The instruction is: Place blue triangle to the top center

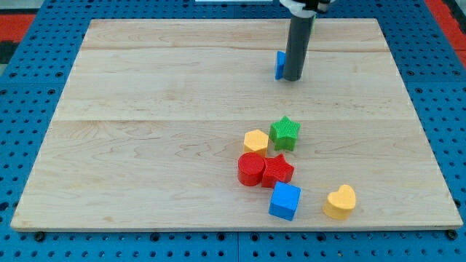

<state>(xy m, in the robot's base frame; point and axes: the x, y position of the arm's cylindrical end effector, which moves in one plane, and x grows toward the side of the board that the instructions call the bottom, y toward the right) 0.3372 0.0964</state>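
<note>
A pale wooden board (145,109) lies on a blue pegboard (29,73). In the one camera view, the arm has no fingers, only a rod whose tip (293,78) touches the blue triangle (279,65) from the view's right, apparently to nudge it leftward toward top center. Other blocks cluster well apart below.

We see a cluster well below our tip on the wooden board (145,109): a green star (285,133) beside a yellow hexagon-like block (255,140), a red cylinder (251,169) touching a red star (277,171), then a blue cube (285,201) and a yellow heart (340,201)
</note>
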